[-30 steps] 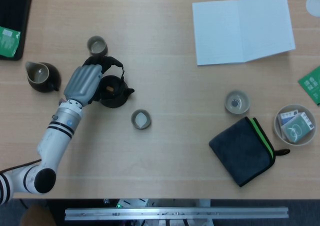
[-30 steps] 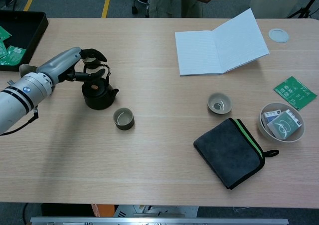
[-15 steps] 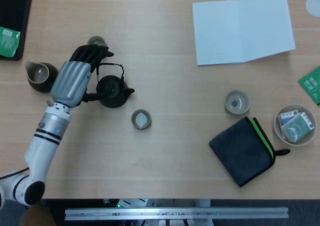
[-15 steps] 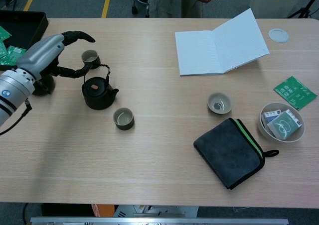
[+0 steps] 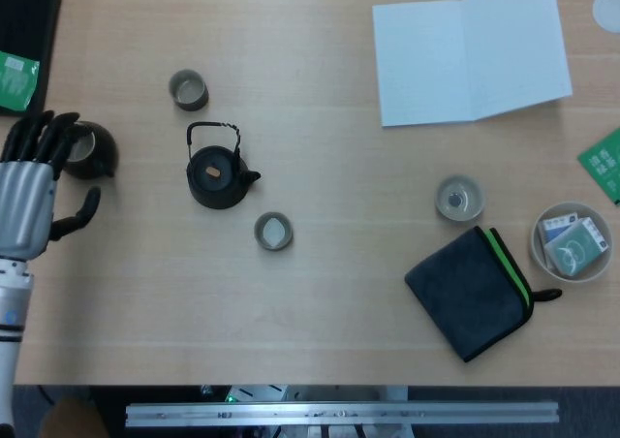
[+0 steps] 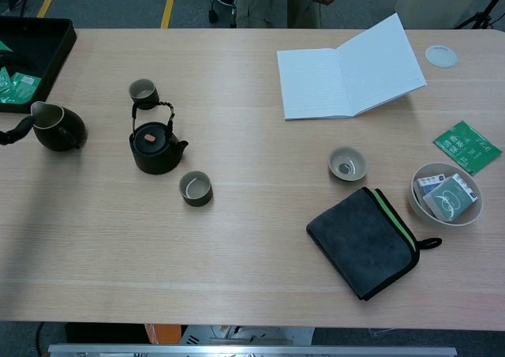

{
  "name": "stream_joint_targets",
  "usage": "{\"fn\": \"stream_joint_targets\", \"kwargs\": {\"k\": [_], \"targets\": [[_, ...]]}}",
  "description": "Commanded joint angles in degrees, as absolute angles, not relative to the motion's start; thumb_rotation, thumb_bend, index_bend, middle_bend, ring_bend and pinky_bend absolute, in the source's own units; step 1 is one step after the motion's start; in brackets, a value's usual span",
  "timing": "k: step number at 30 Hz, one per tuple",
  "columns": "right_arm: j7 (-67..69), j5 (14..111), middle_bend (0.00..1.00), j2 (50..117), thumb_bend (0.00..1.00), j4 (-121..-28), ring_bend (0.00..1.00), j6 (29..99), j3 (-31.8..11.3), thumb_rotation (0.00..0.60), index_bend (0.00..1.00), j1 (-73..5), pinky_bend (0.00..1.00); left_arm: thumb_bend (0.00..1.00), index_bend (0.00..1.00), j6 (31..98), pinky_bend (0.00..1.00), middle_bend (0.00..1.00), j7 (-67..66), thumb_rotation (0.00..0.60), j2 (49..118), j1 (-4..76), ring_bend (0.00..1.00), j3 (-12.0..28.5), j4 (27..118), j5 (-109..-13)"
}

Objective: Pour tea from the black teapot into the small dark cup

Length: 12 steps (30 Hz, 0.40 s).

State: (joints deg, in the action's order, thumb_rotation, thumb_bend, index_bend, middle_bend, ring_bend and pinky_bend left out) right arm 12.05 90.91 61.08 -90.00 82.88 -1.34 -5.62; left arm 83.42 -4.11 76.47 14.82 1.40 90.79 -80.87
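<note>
The black teapot [image 5: 217,173] [image 6: 156,148] stands upright on the table with its handle up and its spout pointing right. A small dark cup [image 5: 188,89] [image 6: 144,93] sits just behind it. A second small cup [image 5: 273,232] [image 6: 196,188] with a pale inside sits in front of the spout. My left hand [image 5: 29,191] is at the table's far left, well away from the teapot, fingers spread and holding nothing. In the chest view only a dark fingertip [image 6: 11,133] shows at the left edge. My right hand is out of sight in both views.
A dark pitcher [image 5: 89,148] [image 6: 57,127] stands beside the left hand. A black tray [image 6: 31,49] fills the back left corner. An open notebook [image 5: 472,50], a pale cup [image 5: 457,198], a grey cloth [image 5: 472,291] and a bowl of packets [image 5: 573,241] lie to the right.
My left hand has let go of the teapot's handle and drawn back to the left, past the pitcher to the table's edge. The teapot stays where it stood.
</note>
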Motion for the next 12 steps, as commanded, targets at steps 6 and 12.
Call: {"fn": "stream_joint_targets", "kwargs": {"k": [6,12], "targets": [[11.2,92.7,0.37,60.5,0.01,-91.1,0.25,82.7,-0.6,0.6,0.32,-6.3,0.18,0.34,0.21,87.7,0.09,0.17,-4.2,0.578,72.8,9.6,0.09,-0.5,94.0,-81.1],[11.2,93.4,0.37,60.4,0.01,-91.4,0.25,82.9,-0.3,0.6,0.32,-6.4,0.18,0.34,0.21,88.1,0.09,0.17,-4.5,0.582,71.6,7.9,0.09,-1.2,95.5,-81.9]]}}
